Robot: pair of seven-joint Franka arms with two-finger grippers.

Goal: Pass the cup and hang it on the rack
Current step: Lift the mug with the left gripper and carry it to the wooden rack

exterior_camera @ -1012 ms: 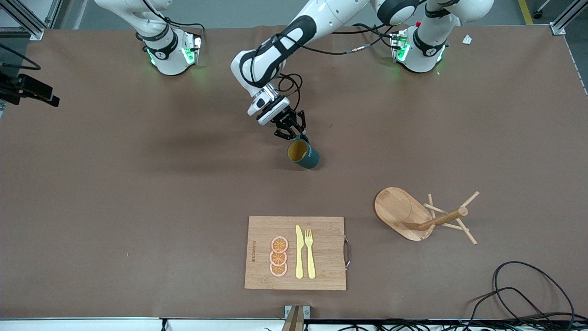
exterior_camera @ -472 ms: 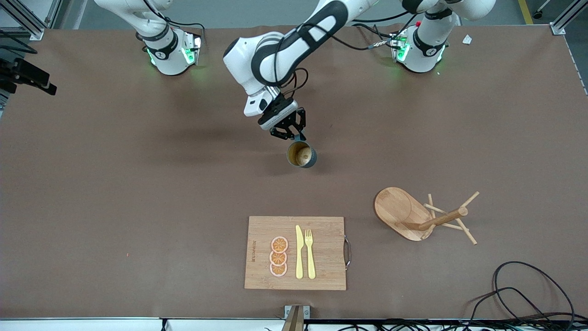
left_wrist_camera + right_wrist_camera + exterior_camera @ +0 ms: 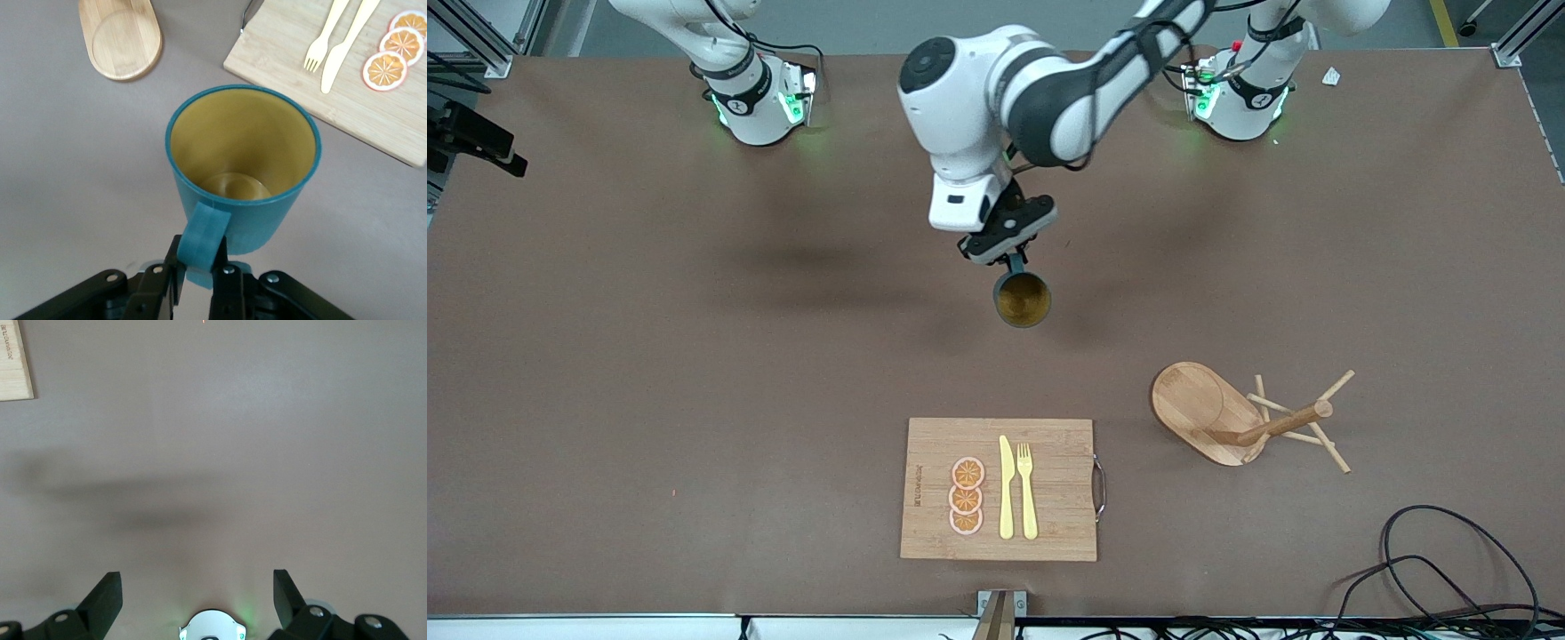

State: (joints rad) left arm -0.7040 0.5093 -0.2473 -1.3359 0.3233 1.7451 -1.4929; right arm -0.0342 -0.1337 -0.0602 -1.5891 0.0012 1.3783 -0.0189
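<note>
Over the bare table, well apart from the rack (image 3: 1232, 416), your left gripper (image 3: 1009, 258) carries the cup (image 3: 1022, 299) in the front view, mouth up toward the camera; the rack lies tipped on its side, so hanging would likely fail. In the left wrist view the fingers (image 3: 159, 285) pinch only the thin handle, so the cup may swing or slip. In the right wrist view your right gripper (image 3: 197, 587) waits, spread wide over the table. The cutting board (image 3: 999, 489) bears lettering too small to read.
</note>
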